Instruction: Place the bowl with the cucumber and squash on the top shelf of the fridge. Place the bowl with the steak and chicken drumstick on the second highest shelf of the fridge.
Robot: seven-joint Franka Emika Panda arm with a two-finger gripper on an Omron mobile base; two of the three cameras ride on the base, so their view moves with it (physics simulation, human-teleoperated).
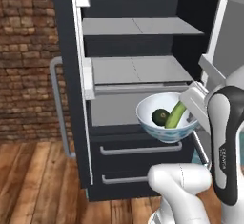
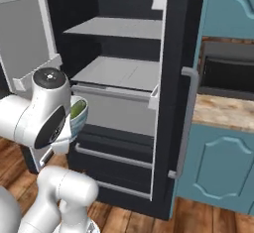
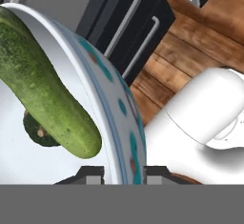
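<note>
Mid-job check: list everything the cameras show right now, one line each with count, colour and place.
bowl: one, white with blue pattern, held up before the open fridge, below its shelves
cucumber: one, light green, leaning in the bowl
squash: one, dark green, in the bowl beside the cucumber
fridge shelves: two, pale grey, top shelf and second highest shelf
fridge drawers: two, dark, under the shelves
floor: wood, brown
brick wall: left of fridge
gripper: one, fingers dark, shut on the bowl's rim

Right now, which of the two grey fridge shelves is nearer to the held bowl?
The second highest shelf, the lower panel: it lies just above the bowl with the cucumber and squash. The top shelf sits higher.
</note>
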